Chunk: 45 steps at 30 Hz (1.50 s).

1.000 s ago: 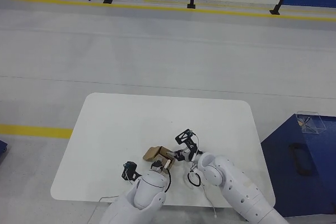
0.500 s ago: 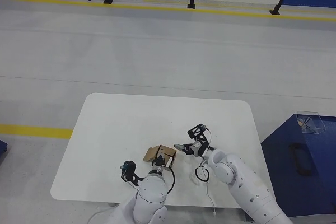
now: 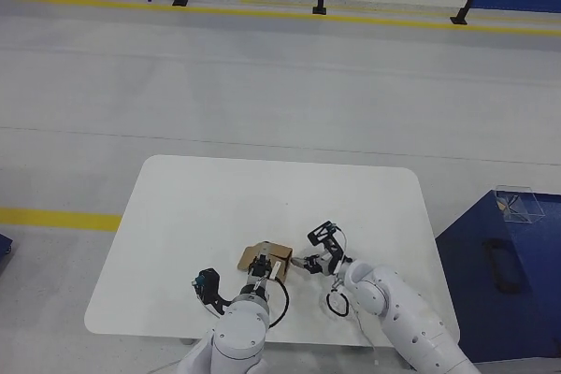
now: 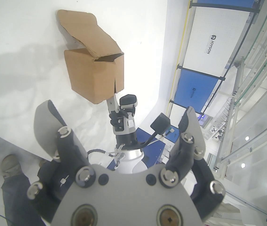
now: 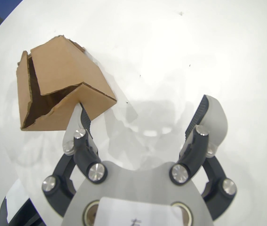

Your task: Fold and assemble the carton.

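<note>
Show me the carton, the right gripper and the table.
carton [image 5: 65,76], right wrist view, its upper cardboard face.
right gripper [image 5: 143,102], right wrist view, midway between its open fingertips.
table [image 3: 215,196], top view, bare white surface.

The top view looks down on the table [image 3: 187,206]; both wrist views face the carton [image 3: 271,251] closely from opposite sides.

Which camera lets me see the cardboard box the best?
The right wrist view: the carton is big and close, with its open end and loose flaps facing the camera. The left wrist view shows its sides and one flap sticking out. The top view shows it tiny on the table.
</note>
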Each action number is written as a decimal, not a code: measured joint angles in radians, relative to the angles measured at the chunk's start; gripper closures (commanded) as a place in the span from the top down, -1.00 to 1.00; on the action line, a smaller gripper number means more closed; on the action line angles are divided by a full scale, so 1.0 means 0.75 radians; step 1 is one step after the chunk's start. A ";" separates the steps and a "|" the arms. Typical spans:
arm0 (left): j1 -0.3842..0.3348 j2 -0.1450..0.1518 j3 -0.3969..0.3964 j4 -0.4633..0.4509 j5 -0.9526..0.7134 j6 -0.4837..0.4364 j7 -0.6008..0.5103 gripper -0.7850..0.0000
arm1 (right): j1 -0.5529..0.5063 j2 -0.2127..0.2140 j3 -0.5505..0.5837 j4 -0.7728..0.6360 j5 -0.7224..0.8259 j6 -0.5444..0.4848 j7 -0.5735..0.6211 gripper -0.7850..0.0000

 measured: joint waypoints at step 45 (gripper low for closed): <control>0.292 0.034 -0.170 0.375 0.154 -1.353 -0.569 1.00 | -0.026 -0.043 0.067 -0.078 -0.030 0.049 -0.278 1.00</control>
